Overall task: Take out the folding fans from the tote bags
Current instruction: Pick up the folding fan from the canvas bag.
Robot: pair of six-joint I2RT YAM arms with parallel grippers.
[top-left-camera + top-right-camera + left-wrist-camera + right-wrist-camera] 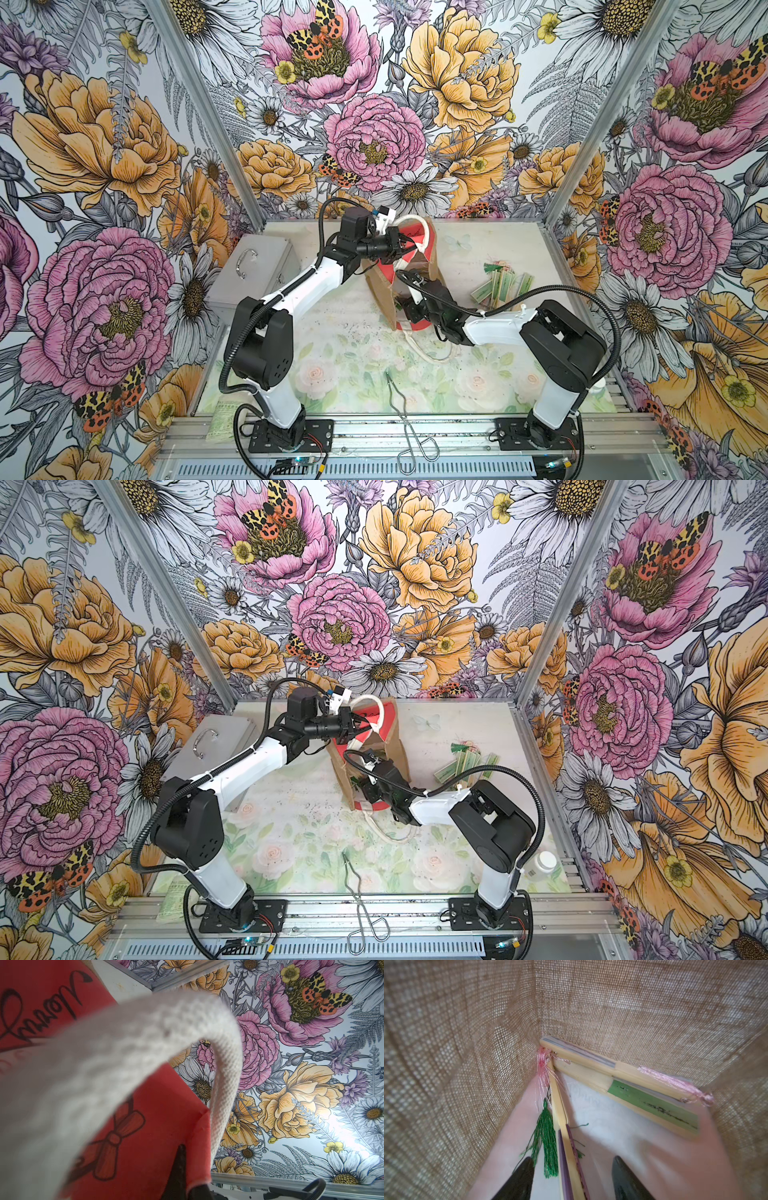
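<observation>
Several folding fans (652, 1103) crowd the tote bag (380, 295), so wide right jaws may pinch a green tassel (548, 1142); left jaws clamp its red top edge.

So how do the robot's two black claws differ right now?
The left gripper is shut, pinching the top edge of the boxy tan jute tote bag with red panels; the right gripper is open. The left gripper is at the bag's rim; the right gripper reaches inside, fingers either side of a slim closed folding fan with pale wooden slats. Both work on the same bag.
</observation>
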